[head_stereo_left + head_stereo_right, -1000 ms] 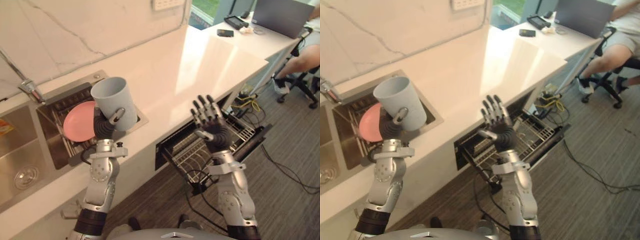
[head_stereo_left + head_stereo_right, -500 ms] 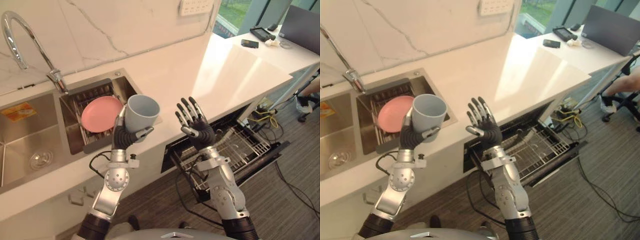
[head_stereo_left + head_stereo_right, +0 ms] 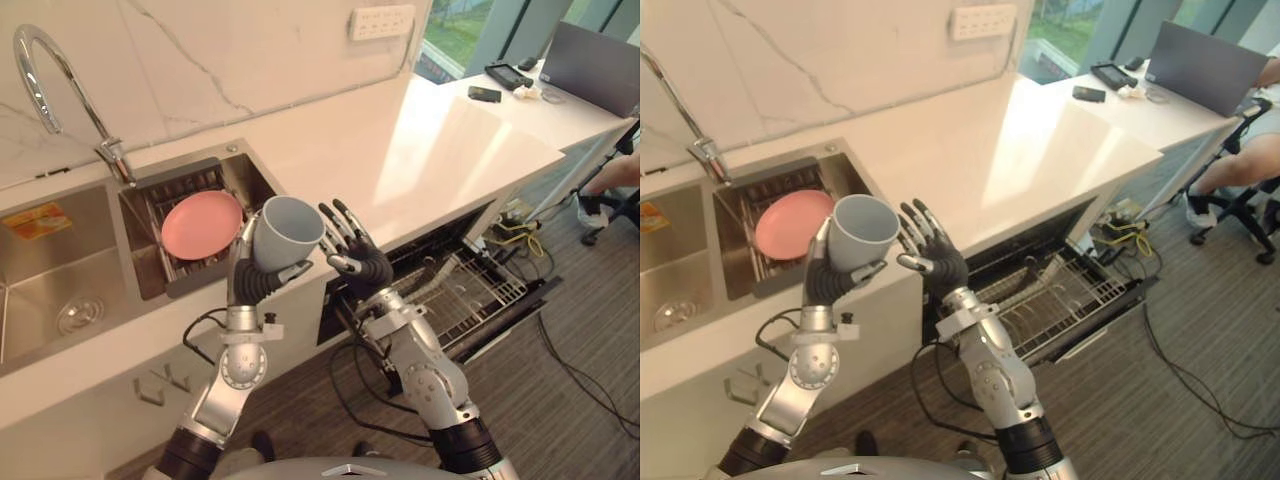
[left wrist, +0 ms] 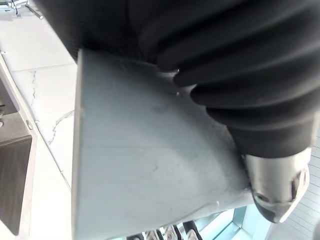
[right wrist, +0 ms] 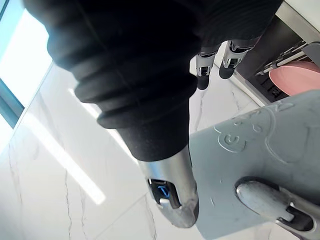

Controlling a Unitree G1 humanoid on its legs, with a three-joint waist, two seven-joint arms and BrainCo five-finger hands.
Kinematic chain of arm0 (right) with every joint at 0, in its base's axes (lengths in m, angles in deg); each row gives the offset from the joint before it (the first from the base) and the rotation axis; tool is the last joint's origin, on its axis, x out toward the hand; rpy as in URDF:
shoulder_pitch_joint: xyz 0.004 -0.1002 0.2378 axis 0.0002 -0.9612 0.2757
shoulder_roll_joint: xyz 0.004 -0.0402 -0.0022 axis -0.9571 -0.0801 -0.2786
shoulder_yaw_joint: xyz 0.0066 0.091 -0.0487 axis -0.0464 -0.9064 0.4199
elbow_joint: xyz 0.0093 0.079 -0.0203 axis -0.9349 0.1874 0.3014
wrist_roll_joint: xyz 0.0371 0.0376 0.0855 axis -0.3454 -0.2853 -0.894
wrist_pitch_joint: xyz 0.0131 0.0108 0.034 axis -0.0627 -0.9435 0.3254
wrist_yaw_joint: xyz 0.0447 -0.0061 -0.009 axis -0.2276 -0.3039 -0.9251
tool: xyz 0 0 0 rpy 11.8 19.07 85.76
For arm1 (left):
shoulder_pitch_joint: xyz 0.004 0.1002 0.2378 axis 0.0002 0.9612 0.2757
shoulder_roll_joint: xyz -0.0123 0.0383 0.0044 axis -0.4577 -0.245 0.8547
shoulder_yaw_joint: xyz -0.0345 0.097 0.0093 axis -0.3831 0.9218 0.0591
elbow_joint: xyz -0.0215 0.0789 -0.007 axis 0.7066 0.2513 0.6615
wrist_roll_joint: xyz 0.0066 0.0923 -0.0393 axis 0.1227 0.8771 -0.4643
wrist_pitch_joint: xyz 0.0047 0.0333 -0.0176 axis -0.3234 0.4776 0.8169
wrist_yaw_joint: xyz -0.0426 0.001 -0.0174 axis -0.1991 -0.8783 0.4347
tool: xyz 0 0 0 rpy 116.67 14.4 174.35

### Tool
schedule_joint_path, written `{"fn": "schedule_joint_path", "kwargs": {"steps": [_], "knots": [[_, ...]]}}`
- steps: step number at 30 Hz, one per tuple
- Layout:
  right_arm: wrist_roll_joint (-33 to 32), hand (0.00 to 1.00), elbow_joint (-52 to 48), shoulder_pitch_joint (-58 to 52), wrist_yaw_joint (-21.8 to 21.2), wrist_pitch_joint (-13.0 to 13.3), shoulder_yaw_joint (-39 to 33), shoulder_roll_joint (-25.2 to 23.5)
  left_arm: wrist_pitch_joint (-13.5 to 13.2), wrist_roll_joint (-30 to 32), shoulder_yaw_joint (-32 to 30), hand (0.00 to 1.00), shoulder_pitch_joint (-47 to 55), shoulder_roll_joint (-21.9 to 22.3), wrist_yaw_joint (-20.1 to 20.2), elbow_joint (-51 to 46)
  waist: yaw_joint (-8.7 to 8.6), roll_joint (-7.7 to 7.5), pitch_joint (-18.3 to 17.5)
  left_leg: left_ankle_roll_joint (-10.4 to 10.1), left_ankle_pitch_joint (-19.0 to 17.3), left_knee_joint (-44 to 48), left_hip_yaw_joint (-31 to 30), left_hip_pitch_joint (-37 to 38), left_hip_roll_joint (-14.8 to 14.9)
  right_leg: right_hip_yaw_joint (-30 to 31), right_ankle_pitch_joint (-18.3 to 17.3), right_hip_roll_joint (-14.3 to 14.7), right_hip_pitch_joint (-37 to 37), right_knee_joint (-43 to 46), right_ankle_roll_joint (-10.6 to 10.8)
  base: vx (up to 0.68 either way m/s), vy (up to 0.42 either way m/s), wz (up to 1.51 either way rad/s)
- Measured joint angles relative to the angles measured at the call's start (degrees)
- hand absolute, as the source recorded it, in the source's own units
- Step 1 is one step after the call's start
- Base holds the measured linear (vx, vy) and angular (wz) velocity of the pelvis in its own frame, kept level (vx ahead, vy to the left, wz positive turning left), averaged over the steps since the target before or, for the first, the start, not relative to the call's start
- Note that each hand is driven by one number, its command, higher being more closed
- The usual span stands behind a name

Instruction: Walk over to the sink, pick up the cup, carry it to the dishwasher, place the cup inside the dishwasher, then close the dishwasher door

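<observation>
Fig.: carry phase, cup in hand, not yet at the machine.

(a) Pale blue-grey tapered cup [image 3: 285,232] is held clear of the white stone countertop [image 3: 400,150], above its front edge, just right of the steel sink [image 3: 60,290]. The left hand [image 3: 255,280] is curled round the cup's lower body, thumb on one side, fingers on the other; cf. left wrist view, cup wall [image 4: 140,160] hard against the palm. Long axis tilted: base down in the hand, open mouth up and toward the head camera.

(b) Right hand [image 3: 360,262] is raised w/ fingers straight and fanned apart, holding nothing. It sits just beside the cup on the cup's right; contact btwn fingertips and rim can't be told.

(c) Key relation: the open under-counter dishwasher [image 3: 345,300] lies to the right of and below the cup, its wire rack [image 3: 470,295] drawn out over the lowered door [image 3: 535,292]. The right hand is btwn cup and rack, i.e. the nearer hand, but the cup is in the left. Judgement: next move needs a rightward, downward travel, or a hand-over.

(d) Round pink plate [image 3: 202,222] stands in the sink's drainer, apart from the cup.
</observation>
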Motion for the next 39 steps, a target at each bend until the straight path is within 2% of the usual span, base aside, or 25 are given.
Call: {"fn": "schedule_joint_path", "kwargs": {"steps": [4,7,11,20,26,27,39], "knots": [[0.00,0.00,2.08,1.66,0.03,-1.60,0.98,-0.05,1.51,0.33,0.87,1.00,-1.26,0.01,0.04,1.22,-0.02,0.02,-0.07,-0.06,0.38,-0.01,-0.05,0.02,0.02,-0.11,0.12,0.03,0.05,0.06,0.08,0.00,0.000,0.00],[0.00,0.00,2.08,2.06,0.12,-1.72,2.53,-0.02,2.21,0.27,1.67,1.00,-2.03,0.02,0.15,2.03,-0.07,0.04,-0.15,-0.07,0.41,0.00,-0.12,0.03,0.02,-0.18,0.21,0.03,0.10,0.13,0.09,0.00,0.000,0.00],[0.00,0.00,3.08,2.71,0.92,-2.70,2.79,0.02,2.34,0.24,1.99,1.00,-2.71,0.00,0.13,3.66,-0.11,0.01,-0.60,0.01,0.55,0.00,-0.22,0.03,0.00,-0.24,0.28,0.03,0.15,0.03,0.05,0.00,0.000,0.00],[0.05,0.00,3.51,3.73,2.06,-2.83,2.89,0.11,2.36,0.21,2.96,1.00,-2.71,-0.06,0.25,4.30,-0.06,0.03,-1.02,-0.05,1.06,-0.64,-0.33,0.05,-0.04,-0.23,0.55,0.12,-0.06,-0.15,-0.34,0.00,0.000,0.00],[0.48,0.00,3.51,4.36,4.32,-2.79,3.94,1.02,2.34,0.10,3.59,1.00,-2.71,-0.11,0.09,5.60,-0.06,0.11,-2.01,-0.16,1.10,-0.68,-0.35,0.09,-0.02,-0.12,0.56,0.20,-0.32,-0.16,-0.74,0.00,0.000,0.00],[0.57,1.00,3.51,4.59,4.32,-2.80,4.04,1.27,2.34,-0.01,3.59,1.00,-2.71,-0.11,0.07,5.60,-0.05,0.11,-2.02,-0.17,1.12,-0.70,-0.35,0.06,0.00,-0.09,0.60,0.22,-0.37,-0.16,-0.79,0.00,0.000,0.00],[1.68,1.00,3.51,5.39,4.39,-3.42,4.03,1.86,2.33,-0.20,3.57,1.00,-2.69,-0.39,-0.31,5.59,0.19,0.43,-2.21,-0.62,1.40,-0.68,-0.48,-0.02,0.72,-0.18,0.62,0.95,-0.47,-0.18,-1.12,0.00,0.000,0.00]]}}
